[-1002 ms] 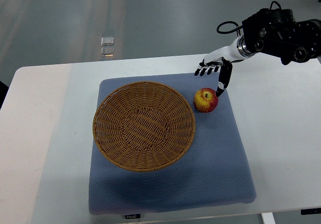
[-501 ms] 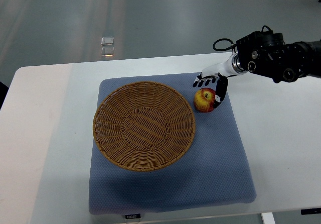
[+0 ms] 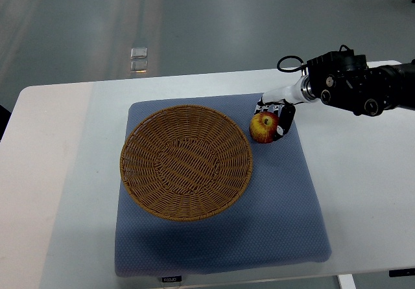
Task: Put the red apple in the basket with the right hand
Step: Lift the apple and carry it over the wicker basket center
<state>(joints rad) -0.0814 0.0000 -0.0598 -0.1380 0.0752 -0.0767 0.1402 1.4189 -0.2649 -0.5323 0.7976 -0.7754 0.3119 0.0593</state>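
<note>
1. The right hand sat at the far right part of the blue pad, with its arm entering from the picture's right edge.
2. Its fingers were curled against the right and far sides of the red apple, wrapping it in a grasp.
3. The red apple rested on the blue pad, upright, with its stem end facing up.
4. The apple lay just beside the right rim of the wicker basket, outside it and not touching it.
5. The basket stood on the left and centre of the pad and held nothing.
6. The pad lay on the white table, which extended well beyond it on both sides.
7. A black cable looped above the wrist of the right arm.
</note>
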